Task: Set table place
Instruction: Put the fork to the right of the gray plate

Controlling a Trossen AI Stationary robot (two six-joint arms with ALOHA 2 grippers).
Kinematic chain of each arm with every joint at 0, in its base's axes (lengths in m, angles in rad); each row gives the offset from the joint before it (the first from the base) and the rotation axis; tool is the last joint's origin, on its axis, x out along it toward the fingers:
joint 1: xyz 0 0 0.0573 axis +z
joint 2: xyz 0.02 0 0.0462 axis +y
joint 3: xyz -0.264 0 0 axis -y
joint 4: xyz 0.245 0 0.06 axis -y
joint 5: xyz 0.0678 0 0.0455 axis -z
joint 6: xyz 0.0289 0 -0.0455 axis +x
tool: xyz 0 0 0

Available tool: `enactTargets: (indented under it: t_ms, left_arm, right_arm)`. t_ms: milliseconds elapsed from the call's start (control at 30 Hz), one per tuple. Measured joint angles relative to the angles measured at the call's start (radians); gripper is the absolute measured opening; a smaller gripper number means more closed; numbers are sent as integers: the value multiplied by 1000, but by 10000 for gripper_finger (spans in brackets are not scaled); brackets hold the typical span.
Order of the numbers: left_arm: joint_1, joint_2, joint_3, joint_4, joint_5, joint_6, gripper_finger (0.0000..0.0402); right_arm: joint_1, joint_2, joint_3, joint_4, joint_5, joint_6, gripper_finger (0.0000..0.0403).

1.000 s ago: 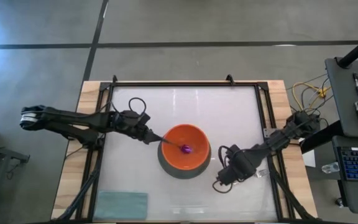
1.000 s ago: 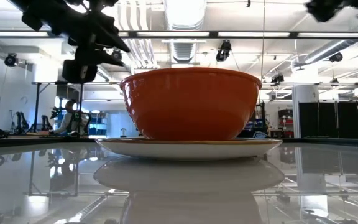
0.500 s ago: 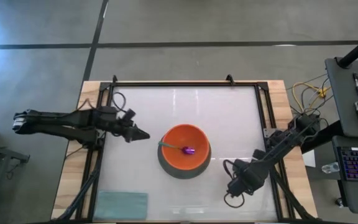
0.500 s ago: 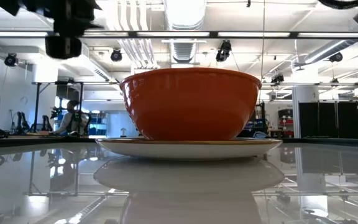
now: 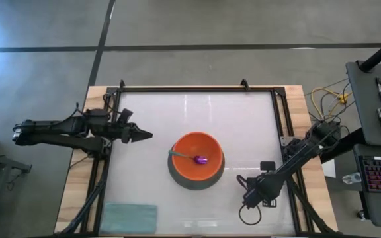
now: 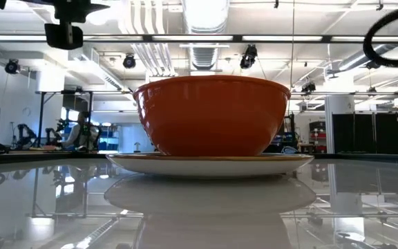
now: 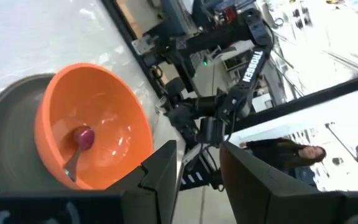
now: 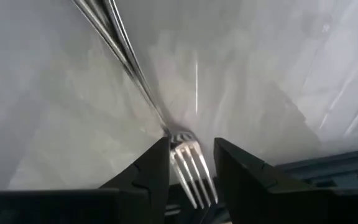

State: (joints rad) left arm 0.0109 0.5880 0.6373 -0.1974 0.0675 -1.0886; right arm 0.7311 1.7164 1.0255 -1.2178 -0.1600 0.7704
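Observation:
The orange bowl point(image 5: 200, 140) stands on the grey-green plate point(image 5: 177, 180) at the table's middle, also in the low view point(image 6: 213, 117). The spoon point(image 5: 200, 158) lies inside the bowl, purple head on the bottom, handle leaning on the left rim point(image 5: 172, 153). My left gripper point(image 5: 147, 135) is open and empty, left of the bowl, pointing at it. My right gripper point(image 5: 247, 197) is to the right of the plate and nearer the table's front edge, part open above the silver fork point(image 8: 188, 158). The fork's tine end point(image 8: 180, 144) lies on the table below my right gripper's two parted fingers point(image 8: 157, 163), the tines pointing back toward the wrist. The handle point(image 8: 120, 46) lies ahead of the fingertips, flat on the white tabletop.
A teal cloth point(image 5: 129, 217) lies at the table's near left corner. The black frame point(image 5: 197, 88) runs around the top. A laptop and cables point(image 5: 376, 132) sit off the right side. People show in the room beyond point(image 7: 291, 152) point(image 6: 81, 131).
My left gripper has let go of the spoon's handle and drawn back toward the table's left edge; the spoon stays in the bowl. My right gripper has moved toward the table's near and right edges.

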Motion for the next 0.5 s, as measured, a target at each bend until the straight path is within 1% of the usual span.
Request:
enactTargets:
  t_ms: [233,400,500]
  left_arm:
    - [0,28,-1,-3,-16,-6,108]
    - [0,66,-1,-2,-18,-6,108]
    - [0,85,-1,-1,-18,-7,108]
  right_arm:
    - [8,0,-58,26,-4,-11,118]
    - [23,-1,-61,80,-45,-12,118]
    - [38,-2,-47,87,-46,-12,118]
